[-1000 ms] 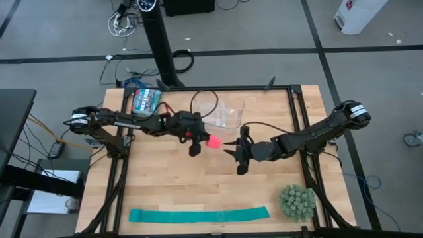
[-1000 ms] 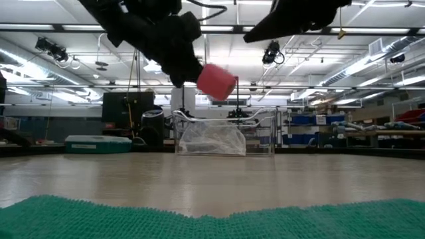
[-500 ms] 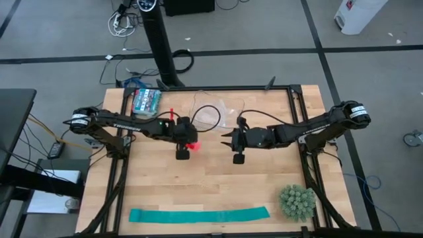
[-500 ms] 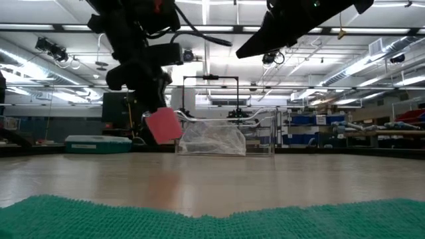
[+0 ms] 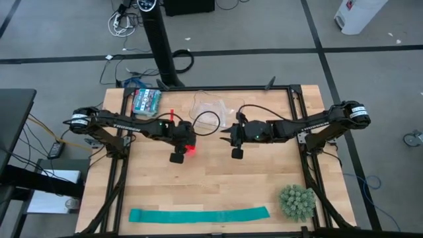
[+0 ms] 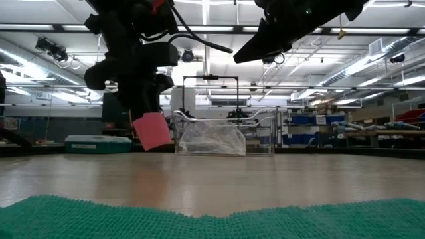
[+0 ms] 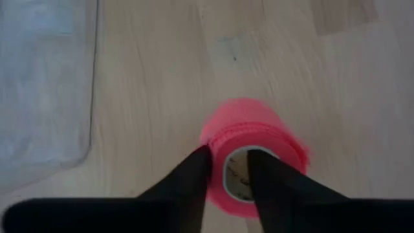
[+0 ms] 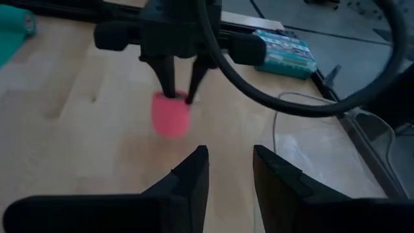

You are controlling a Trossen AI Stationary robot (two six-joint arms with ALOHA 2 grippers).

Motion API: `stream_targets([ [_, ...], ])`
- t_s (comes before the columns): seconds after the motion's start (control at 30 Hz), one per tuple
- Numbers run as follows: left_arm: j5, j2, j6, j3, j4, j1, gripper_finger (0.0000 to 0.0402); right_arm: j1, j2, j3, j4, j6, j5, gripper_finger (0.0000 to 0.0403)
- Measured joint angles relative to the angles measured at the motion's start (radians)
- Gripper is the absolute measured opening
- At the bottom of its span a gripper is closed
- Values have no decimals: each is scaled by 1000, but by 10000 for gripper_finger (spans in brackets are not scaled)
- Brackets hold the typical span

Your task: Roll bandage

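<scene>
The bandage [image 7: 252, 139] is a compact pink-red roll with a pale hollow core. It is in the air over the middle of the table [image 5: 198, 185], tilted, right under my left gripper [image 6: 143, 109], which points steeply down. That gripper's fingers are parted astride the roll's wall: one stands outside it [image 7: 194, 178], the other in the core [image 7: 272, 188]. My right gripper [image 5: 234, 149] hovers open and holds nothing, to the right of the roll and facing it. My left gripper comes at the roll's upper end [image 8: 173, 98] from above, one finger inside the core and one outside the wall. Wall and a strip of core [image 7: 236, 178] show in the gap. The two fingers hold the roll by its wall.
A clear plastic container [image 5: 215, 112] stands at the far middle, with a teal box [image 5: 145, 99] to its left. A teal-green strip [image 5: 198, 215] lies along the near edge, and a green spiky ball [image 5: 296, 201] sits near right. Cables loop above the far middle.
My left gripper has drawn back toward the table's left and tipped from nearly level to steeply downward. The roll has come with it and sunk lower, still clear of the table. My right gripper has swung a little toward the far edge.
</scene>
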Motion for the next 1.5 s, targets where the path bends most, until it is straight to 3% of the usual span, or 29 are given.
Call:
stream_targets([
  [0.23, 7, 4, -13, 0, 12, 0, 198, -6, 0, 0, 9, 0, -14, 113],
  [0.6, 10, 4, -27, 37, 7, 0, 208, -6, 0, 0, 13, 3, -33, 113],
  [0.73, 85, 4, -37, 37, -22, 0, 208, -5, 0, 0, 14, 15, -41, 113],
  [0.87, 272, 4, -59, 38, -105, 0, 208, -5, 0, 0, 14, 16, -55, 113],
  [0.93, 318, 8, -64, 38, -150, -3, 208, -5, 0, 0, 14, 16, -60, 113],
  [1.03, 251, 25, -98, 38, -225, -3, 208, -4, 0, 0, 19, 17, -61, 113],
  [1.1, 268, 37, -123, 49, -246, -3, 208, -4, 1, 1, 33, 19, -62, 113],
  [1.2, 118, 35, -59, 40, -313, -3, 208, -4, 1, 1, 59, 12, -64, 113],
  [1.33, 125, 41, -75, 37, -296, 23, 209, 0, 1, 1, 70, 15, -66, 113],
  [1.43, 229, 54, -98, 45, -317, 28, 209, 2, 1, 1, 68, 15, -66, 113],
  [1.5, 202, 51, -99, 48, -356, 26, 209, 5, 1, 1, 68, 14, -68, 113],
])
